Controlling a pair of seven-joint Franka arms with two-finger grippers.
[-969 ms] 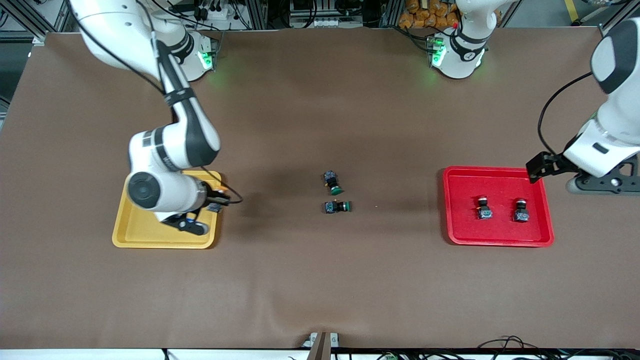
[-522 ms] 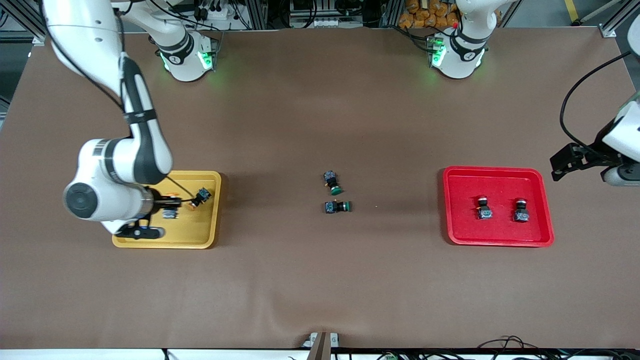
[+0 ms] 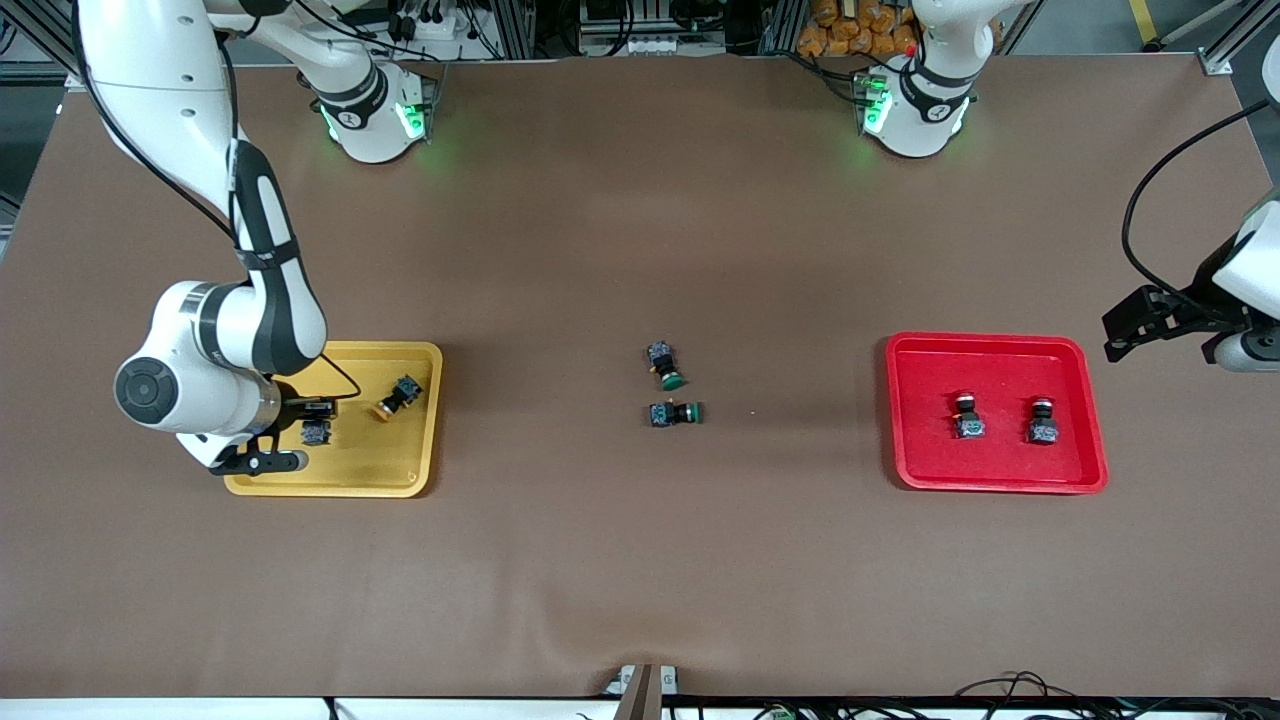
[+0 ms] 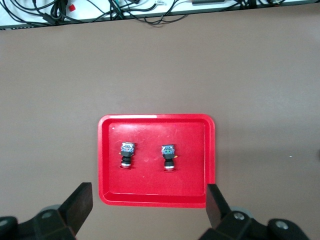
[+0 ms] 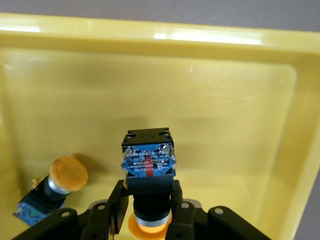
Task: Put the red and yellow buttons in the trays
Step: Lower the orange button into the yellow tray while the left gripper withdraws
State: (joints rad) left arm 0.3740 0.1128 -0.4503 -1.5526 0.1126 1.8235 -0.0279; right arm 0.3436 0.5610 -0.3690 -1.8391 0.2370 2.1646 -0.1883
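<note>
The yellow tray [image 3: 420, 470] lies toward the right arm's end of the table. My right gripper [image 3: 305, 418] is over it, shut on a yellow button [image 3: 317, 433]. In the right wrist view the fingers [image 5: 112, 205] clamp this button [image 5: 148, 165] cap down, low over the yellow tray [image 5: 235, 100]. A second yellow button [image 3: 397, 396] lies tipped in the tray and shows in the right wrist view [image 5: 55, 185]. The red tray [image 3: 1000, 470] holds two red buttons [image 3: 966, 416] [image 3: 1041, 421]. My left gripper [image 3: 1232, 350] hangs open and empty in the air beside the red tray [image 4: 156, 197].
Two green-capped switches [image 3: 665, 365] [image 3: 675, 412] lie on the brown mat between the trays. The left wrist view shows both red buttons [image 4: 127, 154] [image 4: 168, 157] lying in the red tray. Cables and the table's edge show in that view.
My right gripper has carried the yellow button across the yellow tray toward the right arm's end, uncovering the second yellow button. My left arm drew away from the red tray, then held still.
</note>
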